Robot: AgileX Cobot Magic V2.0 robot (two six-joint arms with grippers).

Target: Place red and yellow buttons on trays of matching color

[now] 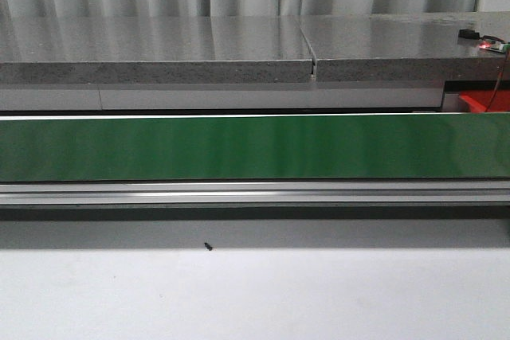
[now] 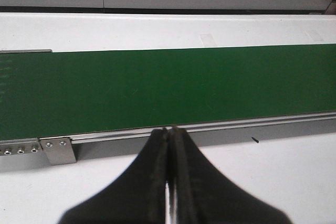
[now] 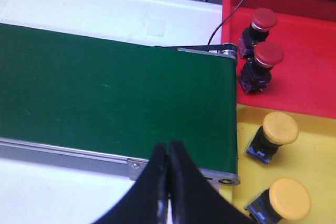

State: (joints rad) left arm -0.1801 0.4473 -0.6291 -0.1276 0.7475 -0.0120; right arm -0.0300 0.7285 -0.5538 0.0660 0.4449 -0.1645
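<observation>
Front view: green belt spans the frame on the white counter, nothing on it; a corner of the red tray shows at far right. Left tool — clenched, nothing held — sits at the belt's near rail. Right tool, likewise clenched and empty, sits by the belt end. Beyond that end: two red buttons on the red tray, two yellow buttons on the yellow tray.

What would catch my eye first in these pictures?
The long green belt running across the table, bare in every view. At its end, seen from the right wrist, sit a red tray holding two red buttons and a yellow tray holding two yellow buttons. Both arms' black jaws are shut.
</observation>
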